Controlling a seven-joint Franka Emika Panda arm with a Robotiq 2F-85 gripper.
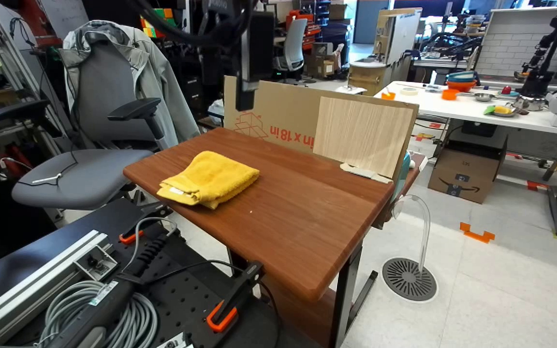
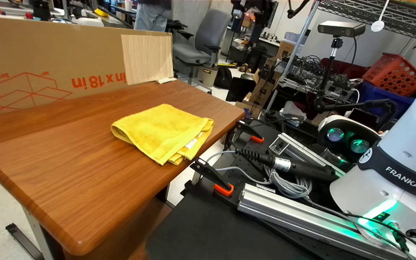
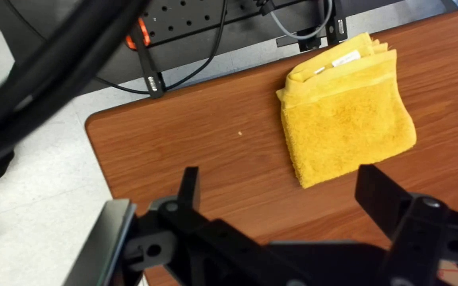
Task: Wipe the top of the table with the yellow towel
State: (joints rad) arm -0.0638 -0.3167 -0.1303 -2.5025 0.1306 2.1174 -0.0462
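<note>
- Yellow terry towel (image 3: 348, 127): folded into a thick, roughly square pad and lying on the surface (image 1: 288, 227); one side reaches the long edge that faces the black perforated board (image 1: 196, 285).
- White label (image 3: 346, 58): exposed on the towel's layered side, nearest that edge.
- Robotiq gripper (image 3: 278, 167): in the wrist view, its jaws stand spread wide apart, with brown wood grain visible between them; in an exterior view, the gripper (image 1: 245, 99) hangs above the surface, apart from the towel.
- Surface: reddish-brown wood grain with rounded corners; a small pale speck (image 3: 240, 133) lies between the towel and one short edge.
- Cardboard sheet (image 2: 49, 61): upright along the opposite long edge, printed in red with a box diagram and inverted lettering.
- Light wood-grain panel (image 2: 148, 57): upright against the cardboard sheet toward one end, with a pale strip (image 1: 365, 173) at its foot.
- Black clamps (image 2: 211, 175): two, with orange ends, set along the side of the perforated board nearest the surface.
- Grey cable (image 1: 143, 314) and aluminium extrusion (image 1: 36, 279): the cable coiled beside the extrusion, both on the perforated board.
- Franka arm base (image 2: 410, 216): white, with a green light, in an exterior view.
</note>
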